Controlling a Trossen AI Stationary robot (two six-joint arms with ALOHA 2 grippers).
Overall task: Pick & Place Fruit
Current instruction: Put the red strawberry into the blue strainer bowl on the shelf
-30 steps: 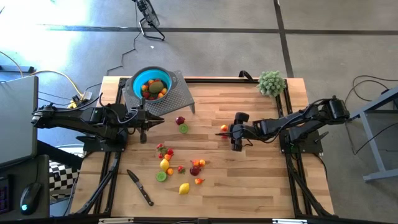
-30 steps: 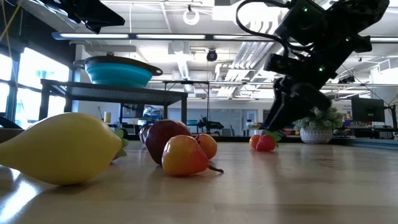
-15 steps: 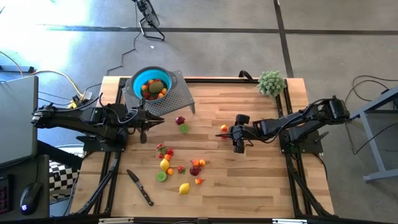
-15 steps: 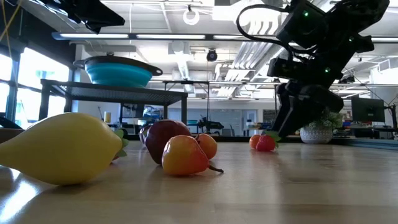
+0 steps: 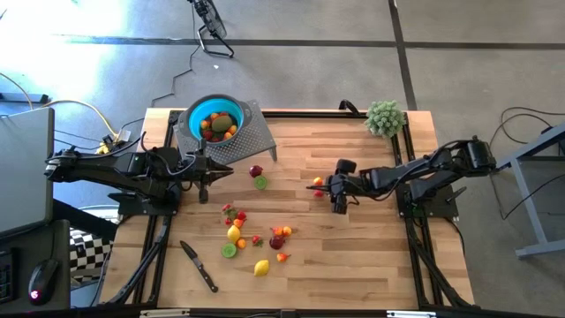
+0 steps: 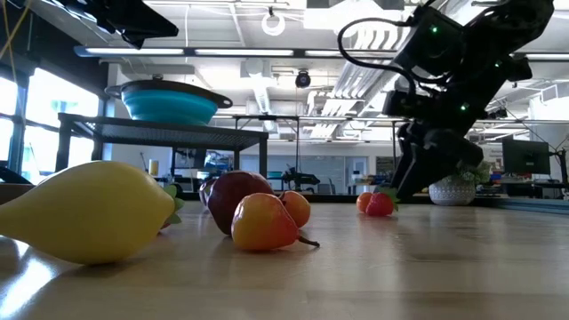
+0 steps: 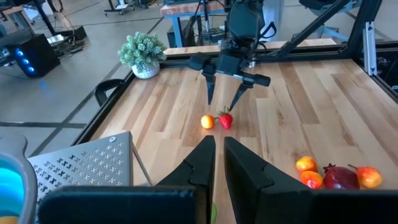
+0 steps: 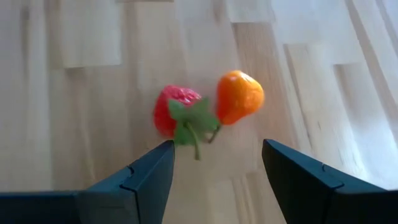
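Observation:
A red strawberry and a small orange fruit lie side by side on the wooden table, right of centre. My right gripper hangs open just above them, slanting down from the table's right; its fingers touch neither fruit. Several more fruits lie scattered near the front centre. A teal bowl holding fruit sits on a perforated metal stand at the far left. My left gripper waits shut beside that stand, pointing toward the table's right.
A black-handled knife lies near the front left. A fuzzy green plant ball stands at the far right corner. A maroon fruit and a lime one lie between the arms. A big yellow lemon fills the near low view.

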